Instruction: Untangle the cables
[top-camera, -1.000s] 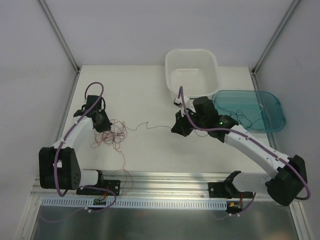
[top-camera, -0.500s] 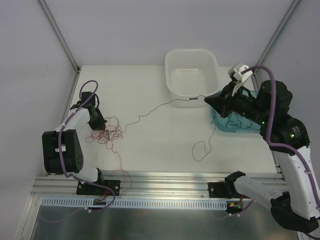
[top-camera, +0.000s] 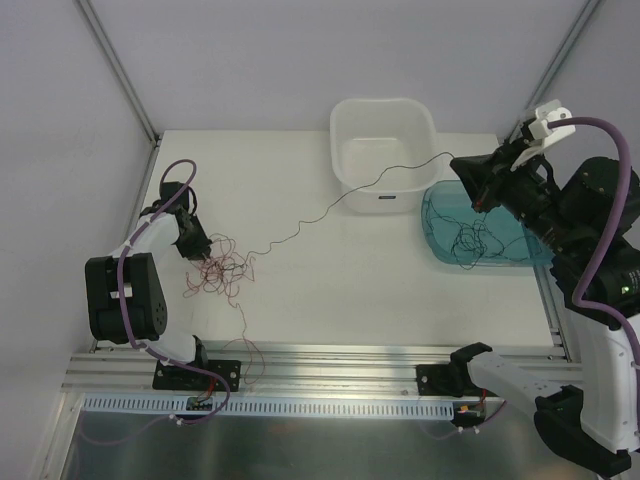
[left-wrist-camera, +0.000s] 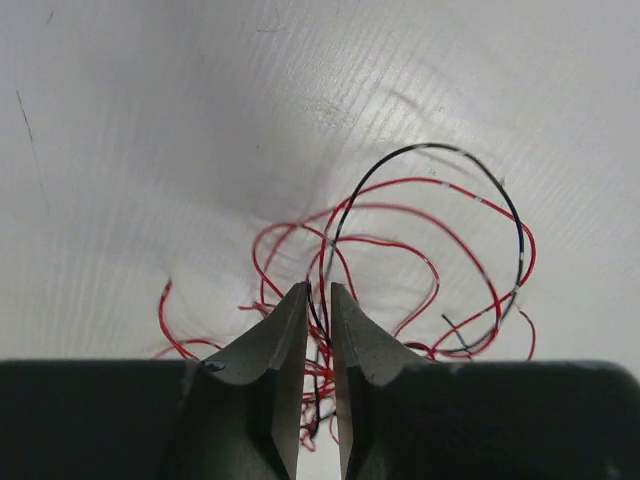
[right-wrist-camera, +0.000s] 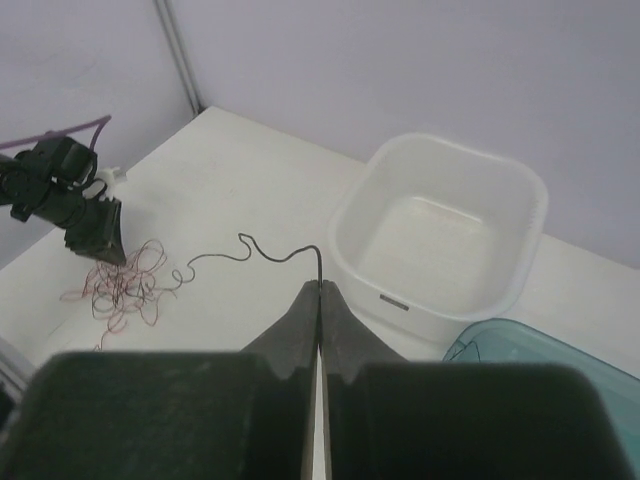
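Left gripper (left-wrist-camera: 318, 294): jaws barely parted, astride the cables (top-camera: 222, 272), a loose curly red-and-black tangle well left of the white tub (top-camera: 383, 103). Right gripper (right-wrist-camera: 320, 290): closed, pinching one black strand (right-wrist-camera: 318, 262) stretched across the tub's front.

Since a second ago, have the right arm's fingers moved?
Yes. The right fingers swung from the white tub's near side to its right, by the teal tray.
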